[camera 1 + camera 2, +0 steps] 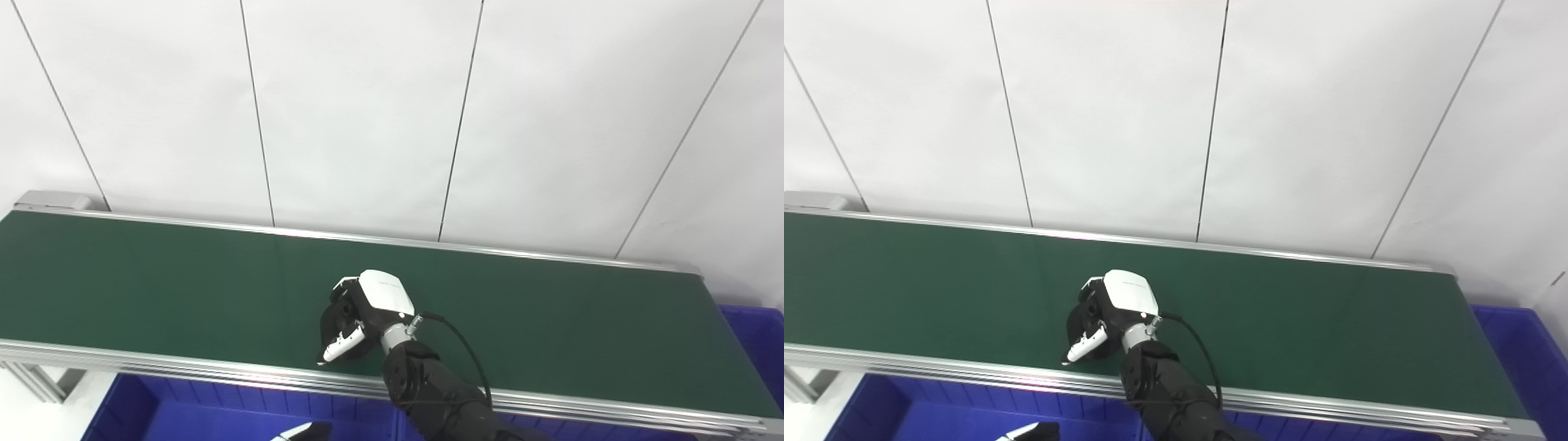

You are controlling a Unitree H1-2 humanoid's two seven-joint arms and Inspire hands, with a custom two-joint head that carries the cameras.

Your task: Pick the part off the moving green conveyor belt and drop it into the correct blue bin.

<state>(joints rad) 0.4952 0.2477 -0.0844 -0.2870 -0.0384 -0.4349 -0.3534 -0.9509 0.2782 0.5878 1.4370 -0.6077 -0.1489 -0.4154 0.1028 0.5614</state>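
Note:
The green conveyor belt [153, 288] runs across both views. My right hand [361, 318] rests low over the belt's front half, near the middle, its white back facing up. Its fingers and thumb curl around a dark rounded part [331, 327] that is above the belt surface; most of the part is hidden inside the grasp. Only a white and black tip of my left hand [303, 432] pokes in at the bottom edge, over a blue bin [202, 407] below the belt's front rail. How its fingers stand is out of view.
A second blue bin [759, 343] stands past the belt's right end. Aluminium rails [184, 364] edge the belt front and back. White wall panels rise behind it. The right arm's black cable [465, 349] loops over the belt.

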